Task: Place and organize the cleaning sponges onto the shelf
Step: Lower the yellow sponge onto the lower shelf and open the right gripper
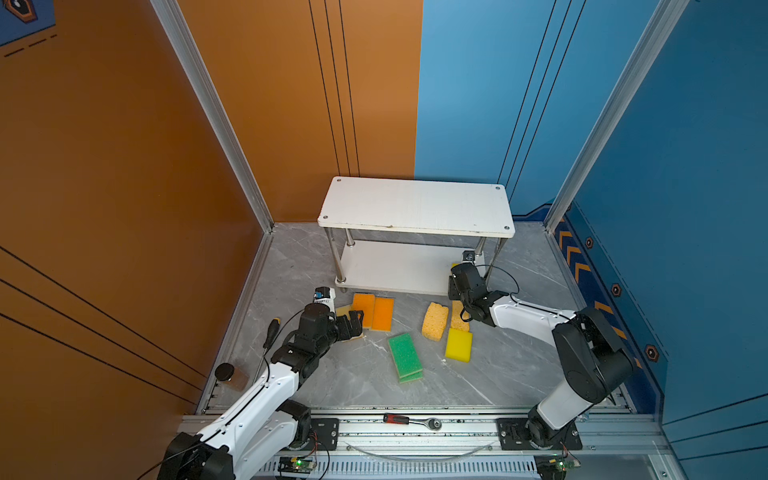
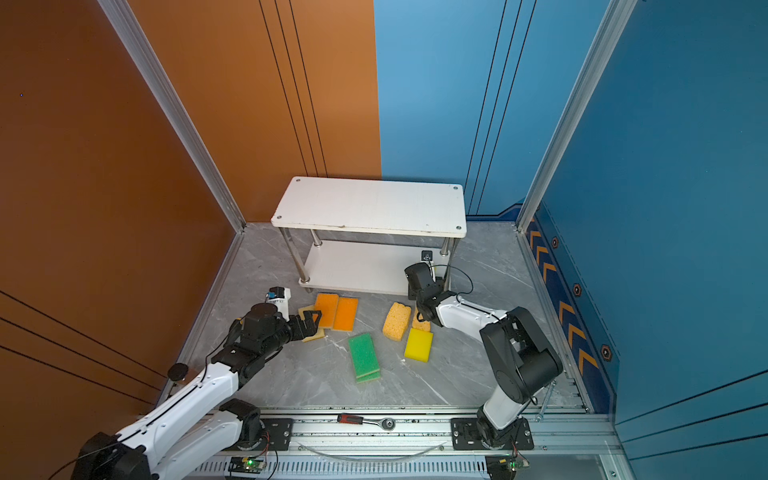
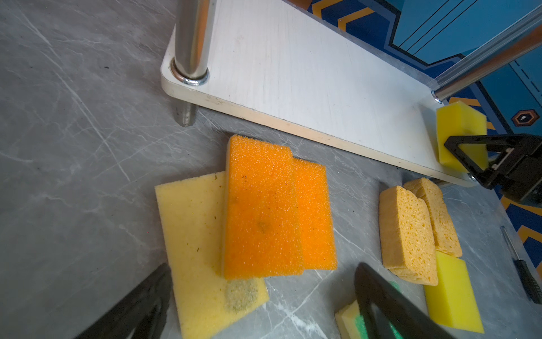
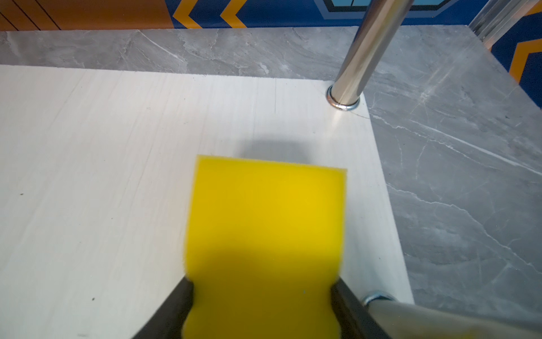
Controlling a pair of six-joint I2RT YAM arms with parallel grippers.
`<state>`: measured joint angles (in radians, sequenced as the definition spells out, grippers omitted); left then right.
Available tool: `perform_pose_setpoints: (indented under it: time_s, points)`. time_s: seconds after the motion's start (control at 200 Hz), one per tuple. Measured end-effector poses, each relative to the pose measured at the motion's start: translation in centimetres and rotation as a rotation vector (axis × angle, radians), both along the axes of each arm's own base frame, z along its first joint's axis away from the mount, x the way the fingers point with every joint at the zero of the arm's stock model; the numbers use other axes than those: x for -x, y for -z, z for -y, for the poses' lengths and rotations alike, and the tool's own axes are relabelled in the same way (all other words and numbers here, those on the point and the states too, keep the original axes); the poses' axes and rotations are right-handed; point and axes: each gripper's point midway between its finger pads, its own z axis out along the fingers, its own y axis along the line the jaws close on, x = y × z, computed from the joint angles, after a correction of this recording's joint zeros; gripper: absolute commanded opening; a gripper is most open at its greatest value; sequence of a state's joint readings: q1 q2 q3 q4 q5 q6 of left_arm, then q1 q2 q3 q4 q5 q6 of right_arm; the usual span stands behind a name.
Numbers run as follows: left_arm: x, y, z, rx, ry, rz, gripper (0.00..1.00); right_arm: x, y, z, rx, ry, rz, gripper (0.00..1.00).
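Right wrist: clamping bright yellow sponge [image 4: 267, 211] in right gripper [image 4: 261, 283] over shelf's bottom board [image 4: 102, 176]; holding left gripper [image 3: 264, 266] wide open by orange-topped sponges [image 3: 261, 205].

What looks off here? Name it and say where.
The pale yellow rectangular foam sponge carries a grey-green stain near one corner, and an orange-topped sponge overlaps it at an angle. A red-handled ratchet wrench lies on the front rail.

Both top views are bright, evenly lit and sharp. In the right wrist view, the yellow sponge [image 4: 265, 234] at lower centre is blurred and casts a soft shadow on the white shelf [image 4: 117, 176]. Glare streaks the chrome post [image 4: 362, 58].
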<state>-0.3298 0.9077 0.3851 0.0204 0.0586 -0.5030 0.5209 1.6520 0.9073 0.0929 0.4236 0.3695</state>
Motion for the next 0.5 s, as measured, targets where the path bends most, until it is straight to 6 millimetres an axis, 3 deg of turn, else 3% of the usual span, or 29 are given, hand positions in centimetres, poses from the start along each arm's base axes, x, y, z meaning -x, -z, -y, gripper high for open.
perform_pose_setpoints:
  time_s: [0.501]
  points:
    - [0.0, 0.23, 0.18, -0.004, 0.005, -0.012, 0.98, -0.3, 0.52, -0.1, 0.0, 0.001, 0.001, 0.68]
